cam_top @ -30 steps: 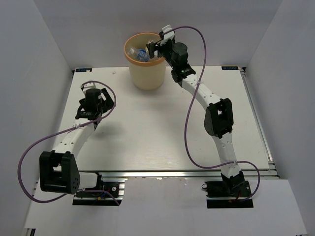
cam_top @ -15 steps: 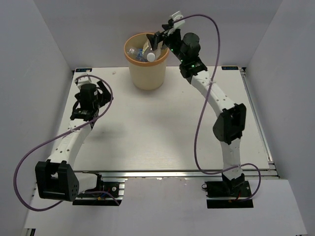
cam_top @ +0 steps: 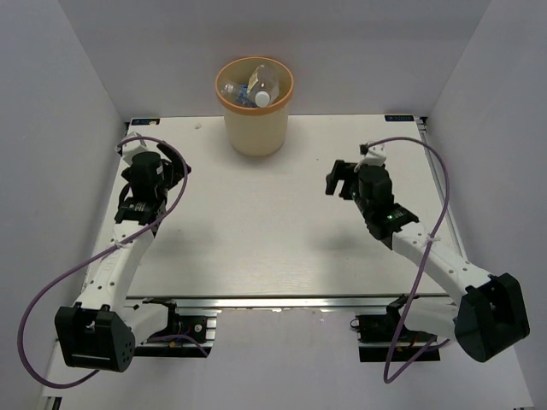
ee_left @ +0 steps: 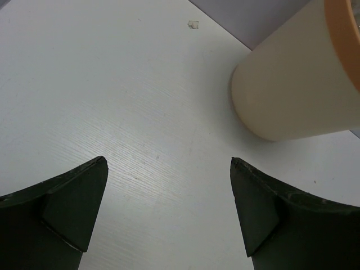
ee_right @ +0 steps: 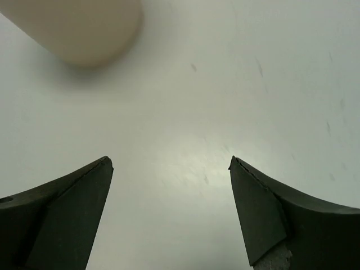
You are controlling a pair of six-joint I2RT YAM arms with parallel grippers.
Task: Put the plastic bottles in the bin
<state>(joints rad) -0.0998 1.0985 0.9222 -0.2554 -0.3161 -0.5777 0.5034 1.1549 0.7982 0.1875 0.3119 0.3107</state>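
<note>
1. As the overhead view shows it, one bin [cam_top: 255, 132] stands upright at the upper centre of the frame, at the far edge of the white table [cam_top: 256, 231].
2. Plastic bottles [cam_top: 261, 84]: every one I can see lies inside the bin. I can separate two clear bodies. One is at the left of the opening. The other is larger, at the right, with one white cap [cam_top: 263, 99] toward the near rim. A blue patch sits between them. The total count is not legible from this height.
3. I have two grippers. Left gripper [ee_left: 169, 163], left wrist view: two fingers at the bottom corners of the frame, spread wide, holding nothing, bare table between them.
4. In the same view the bin's beige wall fills the upper right, with its base on the table.
5. Right gripper [ee_right: 170, 161], right wrist view: two fingers at the bottom corners, likewise spread wide and empty. The bin's lower wall shows blurred at the upper left.
6. Overhead: my left arm is at mid-left of the frame and my right arm at mid-right, both well apart from the bin. There are two purple cables [cam_top: 38, 295], one looping off each arm.
</note>
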